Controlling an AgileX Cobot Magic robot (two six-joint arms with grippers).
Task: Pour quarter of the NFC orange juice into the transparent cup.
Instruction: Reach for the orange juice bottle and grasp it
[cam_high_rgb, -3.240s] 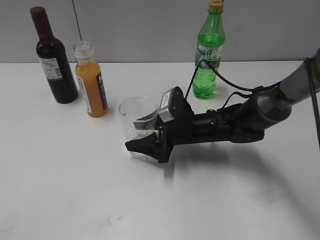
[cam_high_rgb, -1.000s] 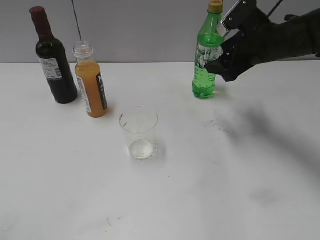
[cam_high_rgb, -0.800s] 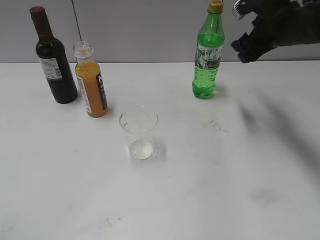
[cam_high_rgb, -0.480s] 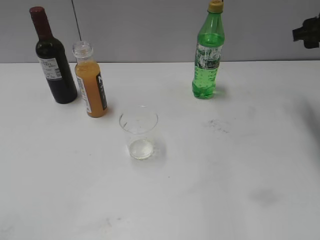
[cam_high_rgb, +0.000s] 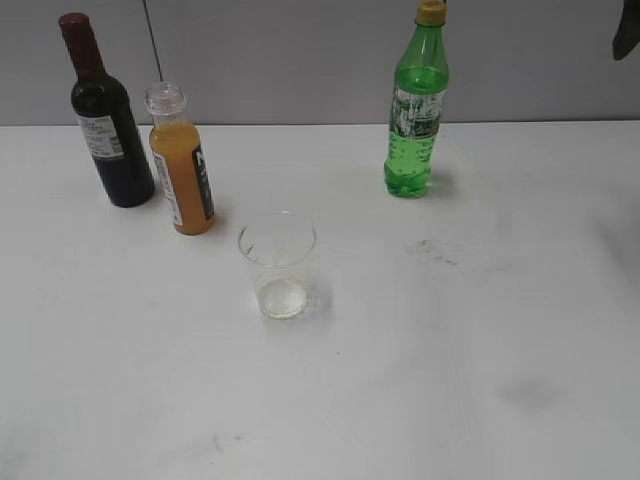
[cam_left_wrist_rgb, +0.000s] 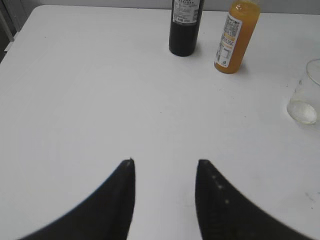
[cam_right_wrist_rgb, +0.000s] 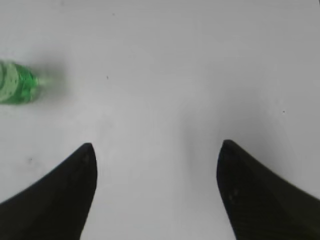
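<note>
The NFC orange juice (cam_high_rgb: 182, 170) stands uncapped at the back left of the white table; it also shows in the left wrist view (cam_left_wrist_rgb: 236, 32). The transparent cup (cam_high_rgb: 278, 265) stands upright and apart from it near the table's middle, seemingly empty, and shows at the right edge of the left wrist view (cam_left_wrist_rgb: 306, 92). My left gripper (cam_left_wrist_rgb: 165, 162) is open and empty over bare table, well short of the bottles. My right gripper (cam_right_wrist_rgb: 156, 145) is open and empty above bare table; only a dark bit of it (cam_high_rgb: 628, 30) shows at the exterior view's top right edge.
A dark wine bottle (cam_high_rgb: 108, 125) stands just left of the juice and shows in the left wrist view (cam_left_wrist_rgb: 185, 25). A tall green bottle (cam_high_rgb: 415, 110) stands at the back right; it appears blurred in the right wrist view (cam_right_wrist_rgb: 17, 87). A grey wall runs behind the table.
My right gripper let go of the cup, rose past the green bottle and drew back to the upper right edge of view. The cup and bottles have stayed put.
</note>
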